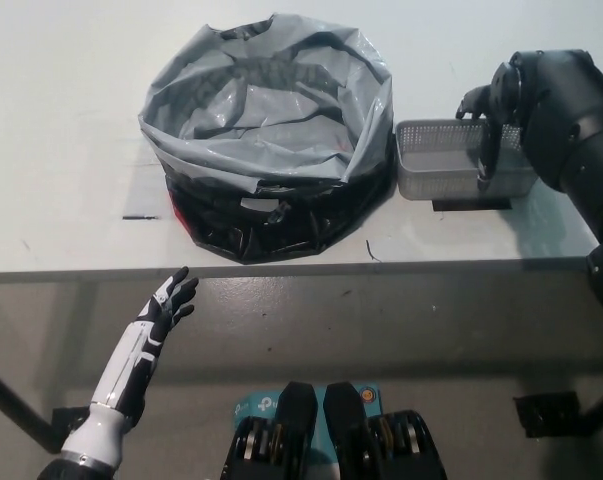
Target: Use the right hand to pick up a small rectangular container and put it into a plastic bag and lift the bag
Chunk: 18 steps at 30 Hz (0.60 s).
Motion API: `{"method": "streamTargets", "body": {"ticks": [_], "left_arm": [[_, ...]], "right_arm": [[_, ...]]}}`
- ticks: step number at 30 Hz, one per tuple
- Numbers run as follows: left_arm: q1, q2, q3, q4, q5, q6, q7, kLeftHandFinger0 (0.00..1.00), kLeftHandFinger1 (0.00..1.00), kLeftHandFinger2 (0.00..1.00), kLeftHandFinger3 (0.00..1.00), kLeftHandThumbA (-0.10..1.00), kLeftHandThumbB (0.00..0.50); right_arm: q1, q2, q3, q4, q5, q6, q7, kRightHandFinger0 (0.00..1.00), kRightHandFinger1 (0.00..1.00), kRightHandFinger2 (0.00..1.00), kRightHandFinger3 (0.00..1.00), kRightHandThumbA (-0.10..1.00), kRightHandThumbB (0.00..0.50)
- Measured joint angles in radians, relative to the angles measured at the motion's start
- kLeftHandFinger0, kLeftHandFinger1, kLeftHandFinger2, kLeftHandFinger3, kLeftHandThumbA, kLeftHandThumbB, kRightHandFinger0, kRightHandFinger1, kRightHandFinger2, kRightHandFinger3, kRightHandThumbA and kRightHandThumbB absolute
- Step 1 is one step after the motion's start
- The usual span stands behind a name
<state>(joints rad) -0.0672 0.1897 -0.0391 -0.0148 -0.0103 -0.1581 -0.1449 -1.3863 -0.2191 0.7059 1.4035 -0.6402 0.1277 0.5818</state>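
A small rectangular grey mesh container [436,165] stands on the white table [61,120], just right of the bag. The grey plastic bag [271,100] lines a round black bin, with its mouth wide open. My black right hand [489,130] hangs over the container's right end. Its thumb reaches down across the near wall and its fingers sit by the far rim. The hand is spread and the container rests flat on the table. My white left hand [169,300] is open, low at the left, in front of the table edge.
The table's front edge [281,268] runs across the middle of the view, with floor below it. A dark mark [139,217] lies on the table left of the bag. The bin's black side [271,215] nearly touches the container.
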Motion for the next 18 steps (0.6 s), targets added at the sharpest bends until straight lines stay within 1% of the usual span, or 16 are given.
{"method": "streamTargets", "body": {"ticks": [1,2,3,5,6,7,8,10,11,12,13,14,15,16,17,18], "left_arm": [[0.0,0.0,0.0,-0.001,0.0,0.0,0.0,1.0,1.0,1.0,1.0,1.0,0.292],[0.0,0.0,0.0,-0.003,0.0,0.0,0.0,1.0,1.0,1.0,1.0,1.0,0.293],[-0.001,0.0,0.0,-0.004,0.0,0.0,0.0,1.0,1.0,1.0,1.0,1.0,0.294],[-0.003,0.0,0.0,-0.004,0.001,0.0,0.0,1.0,1.0,1.0,1.0,1.0,0.292],[-0.004,0.0,0.0,-0.005,0.001,0.0,0.0,1.0,1.0,1.0,1.0,1.0,0.292],[-0.006,0.0,0.0,-0.006,0.0,0.0,0.0,1.0,1.0,1.0,1.0,0.99,0.291],[-0.007,0.0,0.0,-0.006,0.0,0.0,0.0,1.0,1.0,1.0,1.0,0.99,0.29],[-0.009,0.0,0.0,-0.006,0.0,0.0,0.0,1.0,1.0,1.0,1.0,0.99,0.292],[-0.01,0.0,0.0,-0.006,0.0,0.0,0.0,1.0,1.0,1.0,1.0,1.0,0.298],[-0.011,0.0,0.0,-0.006,0.0,0.0,0.0,1.0,1.0,1.0,1.0,1.0,0.299],[-0.012,0.0,0.0,-0.006,0.0,0.0,0.0,1.0,1.0,1.0,1.0,1.0,0.299],[-0.013,0.0,0.0,-0.006,0.0,0.0,0.0,1.0,1.0,1.0,1.0,1.0,0.299],[-0.015,0.0,0.0,-0.006,0.0,0.0,0.0,1.0,1.0,1.0,1.0,1.0,0.306],[-0.017,0.0,0.0,-0.006,0.0,0.0,0.0,1.0,1.0,1.0,1.0,1.0,0.307],[-0.018,0.001,0.0,-0.006,0.0,0.0,0.0,1.0,1.0,1.0,1.0,1.0,0.301],[-0.019,0.001,0.0,-0.006,0.0,0.0,0.0,1.0,1.0,1.0,1.0,1.0,0.3]], "right_arm": [[0.003,0.001,0.0,0.0,-0.001,-0.001,-0.006,1.0,1.0,1.0,1.0,0.89,0.5],[0.005,0.003,-0.001,0.001,-0.001,-0.001,-0.014,1.0,1.0,1.0,1.0,0.89,0.5],[0.008,0.004,-0.002,0.002,-0.001,0.0,-0.024,1.0,1.0,1.0,1.0,0.78,0.5],[0.017,0.009,-0.009,0.005,0.0,0.002,-0.045,1.0,1.0,1.0,1.0,0.7,0.5],[0.025,0.012,-0.012,0.005,0.0,0.003,-0.063,1.0,1.0,1.0,1.0,0.7,0.5],[0.033,0.015,-0.012,0.005,-0.001,0.003,-0.084,1.0,1.0,1.0,1.0,0.58,0.424],[0.037,0.016,-0.013,0.005,-0.001,0.002,-0.104,1.0,1.0,1.0,1.0,0.53,0.427],[0.044,0.017,-0.017,0.005,0.0,0.0,-0.138,1.0,1.0,1.0,1.0,0.34,0.361],[0.053,0.018,-0.023,0.005,0.0,-0.002,-0.17,1.0,1.0,1.0,1.0,0.27,0.345],[0.056,0.018,-0.026,0.005,0.001,-0.003,-0.182,1.0,1.0,1.0,1.0,0.18,0.324],[0.063,0.018,-0.031,0.005,0.001,-0.007,-0.207,0.81,0.81,0.82,0.96,0.07,0.285],[0.066,0.018,-0.033,0.005,0.002,-0.009,-0.222,0.65,0.73,0.78,0.9,0.03,0.288],[0.073,0.017,-0.038,0.005,0.002,-0.018,-0.249,0.5,0.6,0.67,0.86,-0.01,0.281],[0.077,0.017,-0.043,0.004,0.003,-0.024,-0.271,0.45,0.55,0.62,0.82,-0.02,0.278],[0.081,0.017,-0.048,0.004,0.003,-0.03,-0.292,0.3,0.41,0.5,0.77,-0.06,0.268],[0.084,0.015,-0.053,0.004,0.003,-0.038,-0.313,0.2,0.32,0.42,0.68,-0.09,0.252]]}}
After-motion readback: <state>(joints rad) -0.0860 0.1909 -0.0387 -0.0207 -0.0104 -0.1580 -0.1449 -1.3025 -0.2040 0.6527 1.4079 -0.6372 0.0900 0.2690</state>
